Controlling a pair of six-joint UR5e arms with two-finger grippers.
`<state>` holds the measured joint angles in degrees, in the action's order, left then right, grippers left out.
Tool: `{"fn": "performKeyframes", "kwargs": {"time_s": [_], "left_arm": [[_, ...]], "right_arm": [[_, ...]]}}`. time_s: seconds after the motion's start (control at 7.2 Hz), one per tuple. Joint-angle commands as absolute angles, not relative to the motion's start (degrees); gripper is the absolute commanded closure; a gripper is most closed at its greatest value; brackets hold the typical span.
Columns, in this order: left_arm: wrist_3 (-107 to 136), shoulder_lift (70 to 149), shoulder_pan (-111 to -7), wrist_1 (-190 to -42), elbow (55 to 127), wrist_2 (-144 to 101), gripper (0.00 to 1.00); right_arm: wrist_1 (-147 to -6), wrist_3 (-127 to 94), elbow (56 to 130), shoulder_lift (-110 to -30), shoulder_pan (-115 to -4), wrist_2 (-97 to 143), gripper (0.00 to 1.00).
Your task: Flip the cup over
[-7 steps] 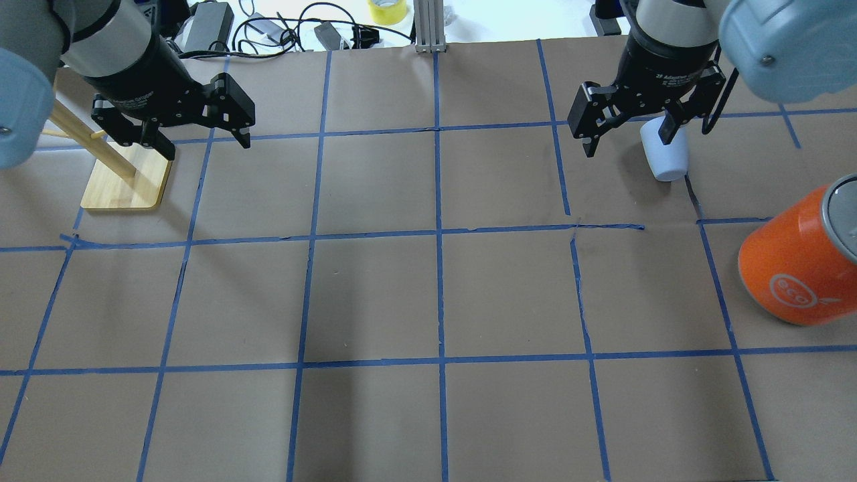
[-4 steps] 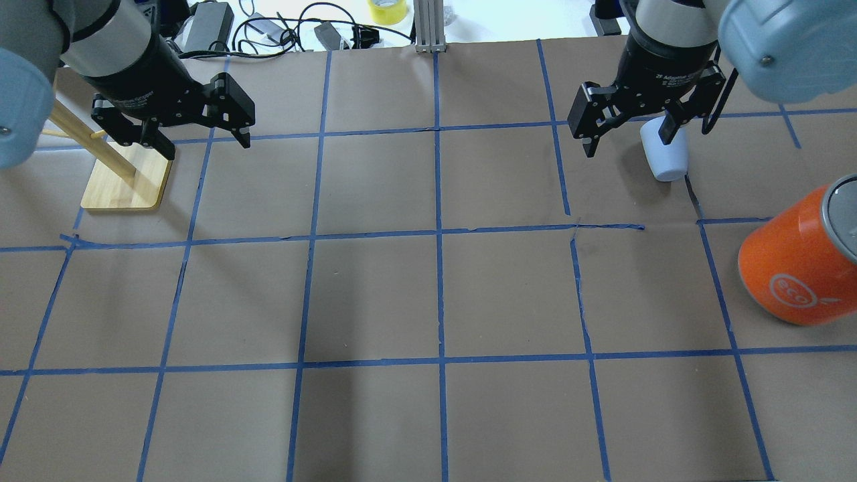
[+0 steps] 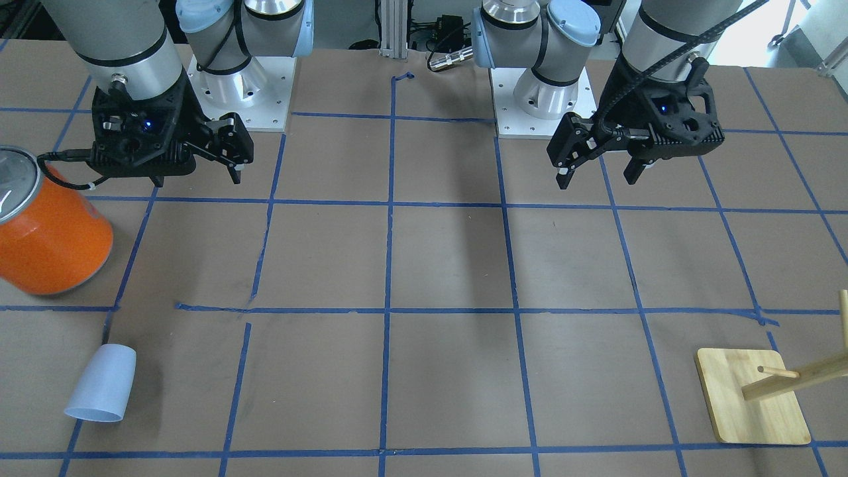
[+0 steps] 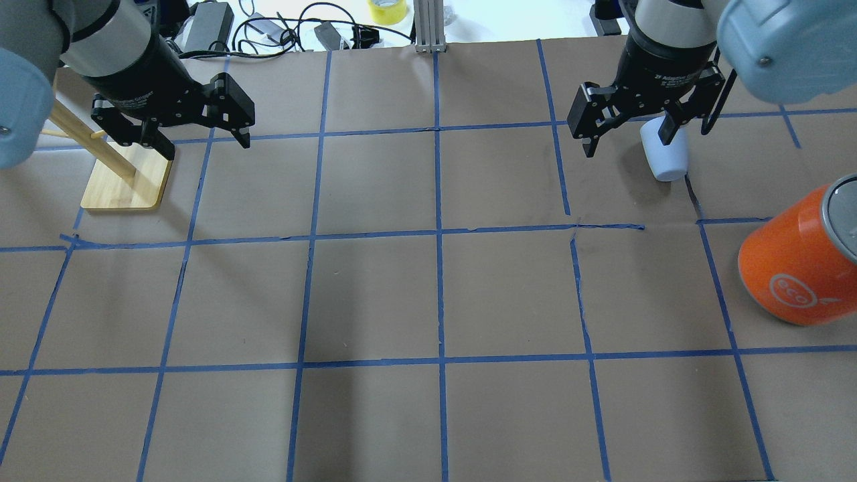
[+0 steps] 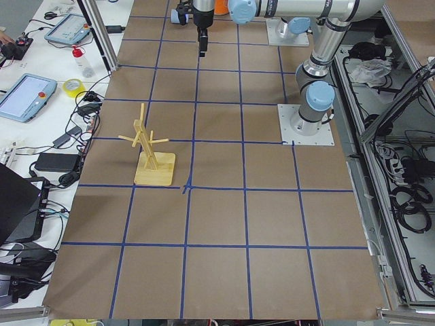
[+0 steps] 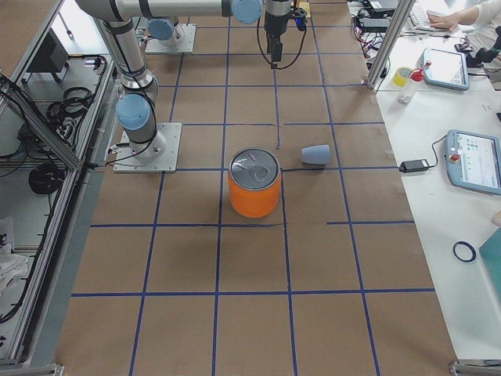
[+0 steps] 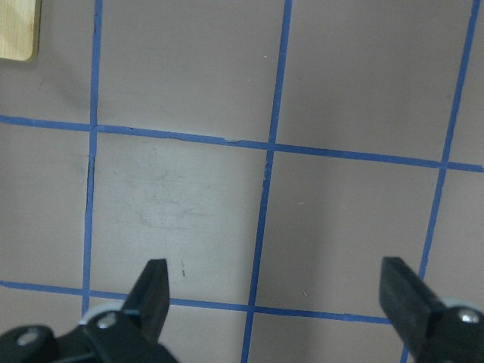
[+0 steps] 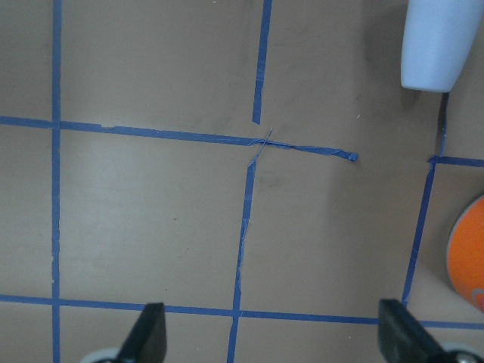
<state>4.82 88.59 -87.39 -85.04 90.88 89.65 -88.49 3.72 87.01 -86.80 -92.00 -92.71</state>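
1. Where the front-facing camera looks down on the brown paper tabletop [image 3: 450,265] gridded with blue tape, the small pale blue-lavender plastic cup [image 3: 99,384] lies on its side. Its wide end points toward six o'clock. It is at about seven o'clock of the right jaws and well apart from them. The right jaws and the left jaws both hang spread wide, holding nothing. The big orange can with a silver top [image 3: 50,232] stands near eleven o'clock of the cup, apart from it. The pale wooden peg stand [image 3: 752,404] sits at four o'clock of the view.
2. From overhead, the cup [image 4: 666,161] lies at ten o'clock of the orange can [image 4: 797,268]. One of the right jaws crosses in front of its wide end. The wooden peg stand [image 4: 127,184] is at eight o'clock of the wide left jaws.
3. In the left side view, the wooden peg stand [image 5: 154,170] is upright at nine o'clock. How the jaws stand cannot be told here.
4. In the right side view, the cup [image 6: 316,154] lies at two o'clock of the orange can [image 6: 254,194], near but not touching.
5. In the left wrist view, the left jaws gape wide over the tabletop. A corner of the wooden peg stand [image 7: 17,30] shows at ten o'clock.
6. In the right wrist view, the right jaws gape wide. The cup [image 8: 435,41] is at two o'clock, and the edge of the orange can [image 8: 470,253] is between three and four o'clock.
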Motion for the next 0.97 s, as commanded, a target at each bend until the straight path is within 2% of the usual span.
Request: {"fn": "performKeyframes", "kwargs": {"time_s": [0.0, 0.83], "left_arm": [[4.7, 88.6, -87.4, -85.0, 90.9, 89.6, 0.0], [4.8, 88.6, -87.4, -85.1, 90.9, 89.6, 0.0]], "right_arm": [[-88.7, 3.4, 87.0, -86.7, -92.0, -92.9, 0.0], [-90.1, 4.4, 87.1, -83.9, -86.8, -93.6, 0.0]]}}
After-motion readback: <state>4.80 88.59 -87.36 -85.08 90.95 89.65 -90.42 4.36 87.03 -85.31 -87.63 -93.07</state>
